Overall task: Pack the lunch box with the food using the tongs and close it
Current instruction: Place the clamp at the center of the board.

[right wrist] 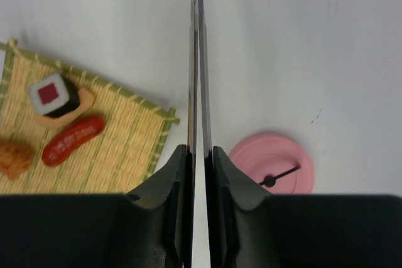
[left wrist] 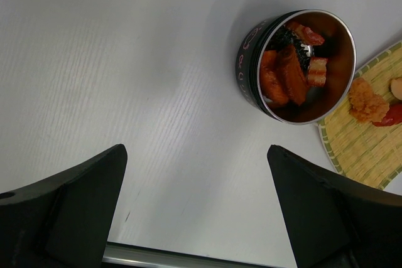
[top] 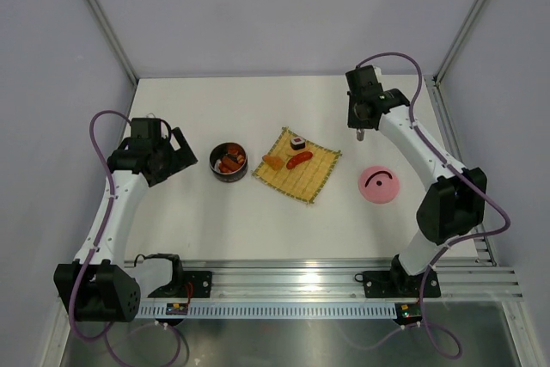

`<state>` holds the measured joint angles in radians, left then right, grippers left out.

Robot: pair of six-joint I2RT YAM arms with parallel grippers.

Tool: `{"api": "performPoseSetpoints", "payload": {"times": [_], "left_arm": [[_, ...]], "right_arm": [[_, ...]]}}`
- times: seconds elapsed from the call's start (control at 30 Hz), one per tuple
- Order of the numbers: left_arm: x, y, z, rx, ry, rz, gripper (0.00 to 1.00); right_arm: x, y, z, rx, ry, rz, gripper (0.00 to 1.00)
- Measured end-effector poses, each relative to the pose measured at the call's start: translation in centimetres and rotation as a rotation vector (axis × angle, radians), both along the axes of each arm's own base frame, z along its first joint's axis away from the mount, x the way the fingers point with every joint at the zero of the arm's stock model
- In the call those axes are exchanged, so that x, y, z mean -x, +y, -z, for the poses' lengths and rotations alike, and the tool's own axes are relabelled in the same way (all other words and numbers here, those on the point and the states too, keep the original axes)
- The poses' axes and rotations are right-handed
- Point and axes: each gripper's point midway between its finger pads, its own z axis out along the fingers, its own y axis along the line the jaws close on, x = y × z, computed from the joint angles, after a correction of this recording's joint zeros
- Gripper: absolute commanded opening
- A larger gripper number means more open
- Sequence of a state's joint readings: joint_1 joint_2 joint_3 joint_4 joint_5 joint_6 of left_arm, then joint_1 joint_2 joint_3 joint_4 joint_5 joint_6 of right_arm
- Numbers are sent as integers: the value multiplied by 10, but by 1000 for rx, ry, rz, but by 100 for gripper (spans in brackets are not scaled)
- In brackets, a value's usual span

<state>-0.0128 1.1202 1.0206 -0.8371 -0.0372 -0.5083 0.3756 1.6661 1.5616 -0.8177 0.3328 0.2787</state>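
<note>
- The right gripper (right wrist: 200, 152) is clenched on the tongs (right wrist: 198, 61). Its 2 fingers (right wrist: 164, 186) are pressed against the outer faces of the 2 thin metal arms.
- The tongs are seen to run straight out ahead of the right gripper, with the 2 arms squeezed almost together. Nothing is seen between them, and their tips are cut off at the top edge of the right wrist view.
- In the top view the right gripper (top: 361, 131) is held above the table (top: 258, 221).
- The bamboo mat (right wrist: 119, 155) is found to the left of the right gripper. 4 pieces of food are laid on it: a sushi roll (right wrist: 53, 92), a flat tan piece, a red sausage (right wrist: 73, 137) and an orange chunk (right wrist: 12, 158).
- The pink lid (right wrist: 251, 161) is laid flat on the table just to the right of the tongs, on the base side of the right gripper, apart from the mat.
- The left gripper (left wrist: 195, 149) is released, with its 2 fingers (left wrist: 81, 199) spread wide and nothing held between them.
- The lunch box (left wrist: 248, 54) is placed ahead of the left gripper and to its right. It is uncovered and upright, and it touches the edge of the mat or sits just beside it.
- Several red-orange pieces (left wrist: 286, 73) and a dark piece are already packed inside the lunch box.
- In the top view the lunch box (top: 229, 175) is set between the left gripper (top: 180, 154) and the mat (top: 309, 180), well apart from the lid (top: 378, 185).
</note>
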Motion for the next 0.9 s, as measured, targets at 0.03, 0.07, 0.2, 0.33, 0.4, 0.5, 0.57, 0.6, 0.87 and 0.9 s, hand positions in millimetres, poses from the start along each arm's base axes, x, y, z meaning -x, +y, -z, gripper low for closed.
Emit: {"api": "performPoseSetpoints", "payload": {"times": [0.03,0.07,0.2,0.33,0.4,0.5,0.57,0.6,0.87,0.9], "left_arm": [[0,0,0,0,0,0,99],[0,0,0,0,0,1,99],[0,0,0,-1,0,3,99],[3,-1,1,2,12,11,99],[4,-2,2,4,19,13,99],[6,-4,4,17,31,24,99],[6,-6,5,22,37,29,99],[6,-6,5,25,39,31,99],[7,-7,6,26,42,36,99],[7,-7,6,26,42,36,99]], "right_arm": [[-7,-6,1,5,-12,11,16],[-16,-14,4,16,-23,27,17],[-49,-34,33,46,-23,57,22],[-67,-47,64,67,5,75,32],[-70,-50,74,72,18,81,44],[-74,-50,80,71,20,75,59],[-77,-49,81,65,15,75,65],[-78,-49,82,62,16,74,69],[-82,-52,88,60,32,81,83],[-82,-53,87,59,32,84,83]]}}
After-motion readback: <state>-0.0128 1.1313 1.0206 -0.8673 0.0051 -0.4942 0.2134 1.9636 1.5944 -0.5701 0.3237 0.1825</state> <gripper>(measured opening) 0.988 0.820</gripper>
